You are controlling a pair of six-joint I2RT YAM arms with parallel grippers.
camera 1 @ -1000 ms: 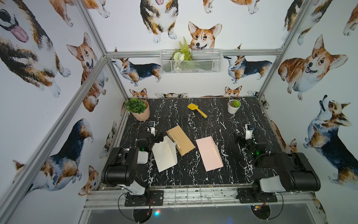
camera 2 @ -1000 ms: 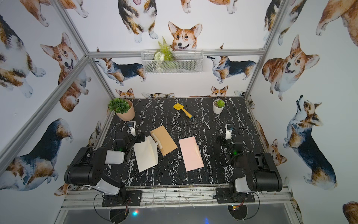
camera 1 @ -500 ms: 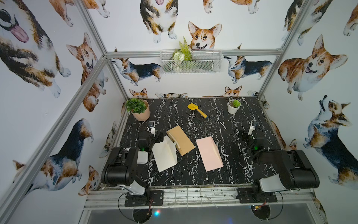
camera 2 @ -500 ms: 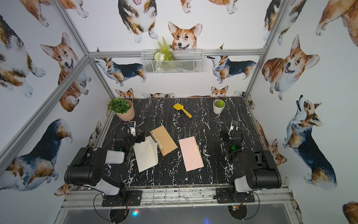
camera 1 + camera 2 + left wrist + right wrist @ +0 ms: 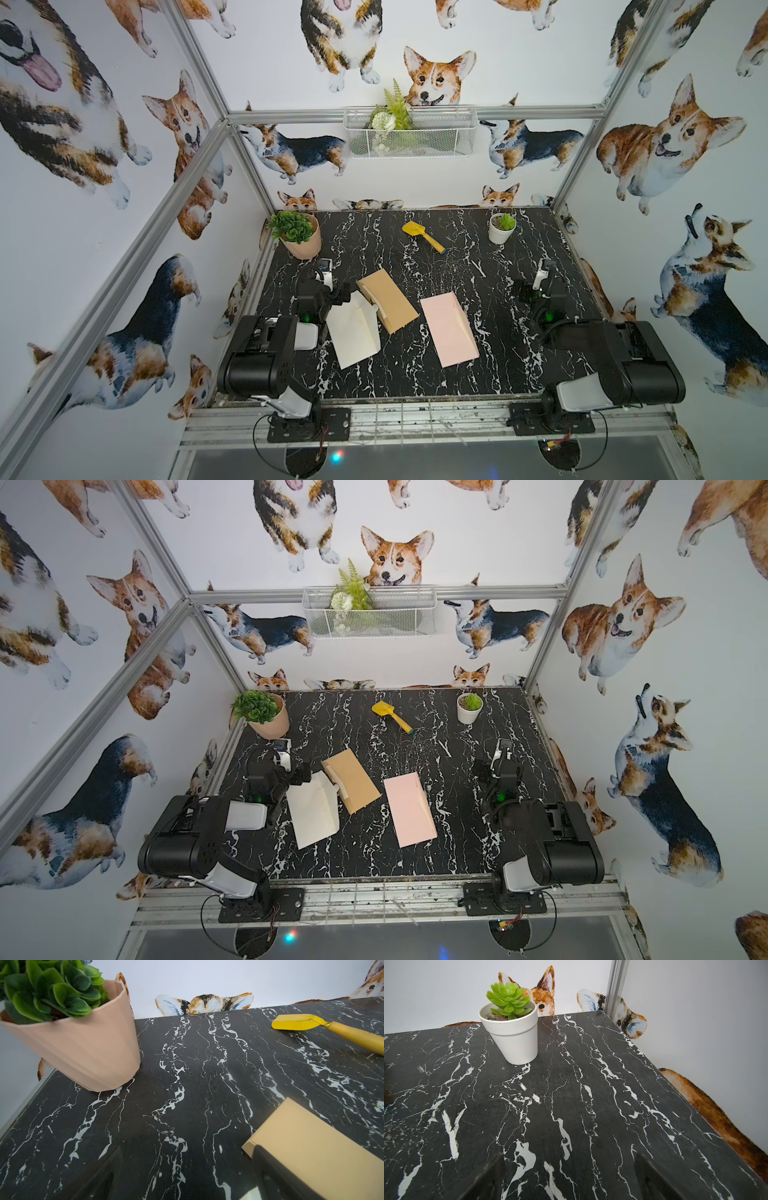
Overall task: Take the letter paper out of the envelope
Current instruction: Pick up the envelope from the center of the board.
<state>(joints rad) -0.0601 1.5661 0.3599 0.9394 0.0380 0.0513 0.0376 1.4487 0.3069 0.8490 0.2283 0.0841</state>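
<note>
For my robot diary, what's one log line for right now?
left fingers open, empty | right fingers open, empty | cream envelope on table, touching brown envelope | pink envelope apart

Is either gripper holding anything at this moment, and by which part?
Nothing is held. The left gripper and right gripper stand open, only table between their jaws; the brown envelope lies outside the left jaws.

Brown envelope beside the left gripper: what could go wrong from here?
1. The open left gripper has one finger at the brown envelope's corner; a sideways move could shove it.
2. The cream envelope and the brown one overlap along an edge, so a pinch there might catch both.
3. Both lie on the table with flaps a little raised, which a grasp could bend.
</note>
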